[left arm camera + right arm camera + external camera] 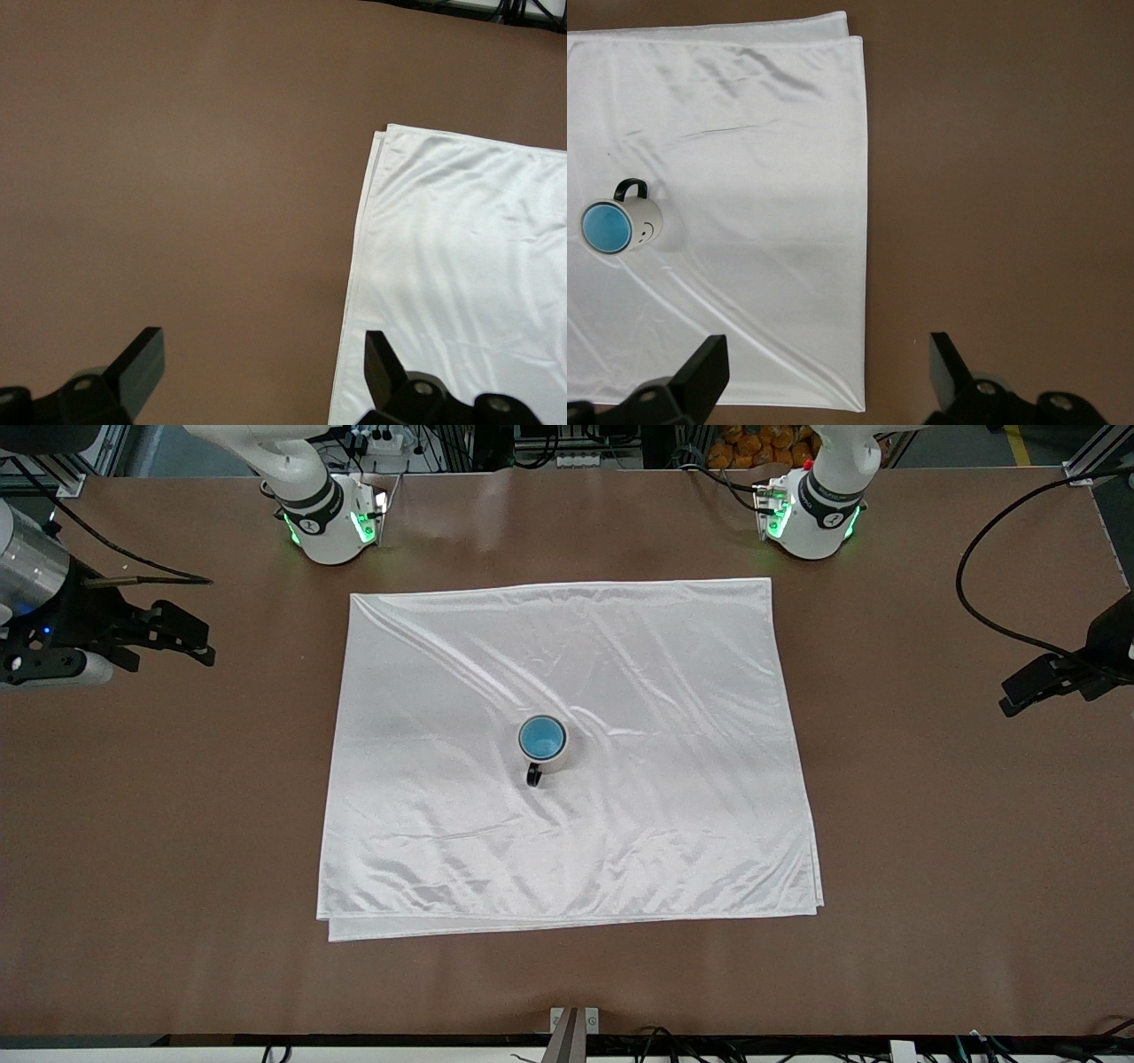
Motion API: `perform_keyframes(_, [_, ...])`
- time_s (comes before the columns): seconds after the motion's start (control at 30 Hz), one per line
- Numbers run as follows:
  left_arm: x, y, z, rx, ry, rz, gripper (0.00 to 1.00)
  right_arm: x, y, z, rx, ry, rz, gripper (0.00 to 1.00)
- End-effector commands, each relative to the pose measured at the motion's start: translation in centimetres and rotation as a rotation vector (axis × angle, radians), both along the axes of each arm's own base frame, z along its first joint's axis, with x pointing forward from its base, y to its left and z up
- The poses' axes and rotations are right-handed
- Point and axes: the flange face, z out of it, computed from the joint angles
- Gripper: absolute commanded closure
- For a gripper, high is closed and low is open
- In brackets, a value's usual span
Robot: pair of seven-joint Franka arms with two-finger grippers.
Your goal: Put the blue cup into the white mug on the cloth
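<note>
The white mug (551,759) stands upright near the middle of the cloth (638,682), its black handle pointing toward the front camera. The blue cup (541,737) sits inside the mug, showing its bright blue inside. The right wrist view also shows the mug (649,219) with the blue cup (604,227) in it on the cloth (762,159). My right gripper (199,642) is open and empty over bare table at the right arm's end, also seen in its wrist view (830,365). My left gripper (1028,686) is open and empty over bare table at the left arm's end, beside the cloth's edge (443,266), its fingers apart in its wrist view (263,363).
The brown table (930,824) surrounds the cloth. A black cable (970,602) loops above the table at the left arm's end. A thin cable (133,567) lies at the right arm's end. A small metal bracket (574,1023) sits at the table's front edge.
</note>
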Motion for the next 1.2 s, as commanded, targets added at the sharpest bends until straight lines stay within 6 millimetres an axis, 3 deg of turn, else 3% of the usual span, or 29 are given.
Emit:
perform_keyframes(0.0, [-1.1, -1.0, 0.9, -0.005, -0.004, -0.066, 0.00, 0.2, -0.4, 0.2, -0.011, 0.003, 0.006, 0.00])
perform_keyframes(0.07, [-1.1, -1.7, 0.9, -0.002, -0.004, -0.079, 0.00, 0.2, -0.4, 0.2, -0.011, 0.005, 0.006, 0.00])
perform_keyframes(1.17, [-2.4, -1.8, 2.7, -0.004, -0.014, -0.086, 0.00, 0.0, -0.2, 0.1, -0.009, 0.017, 0.010, 0.00])
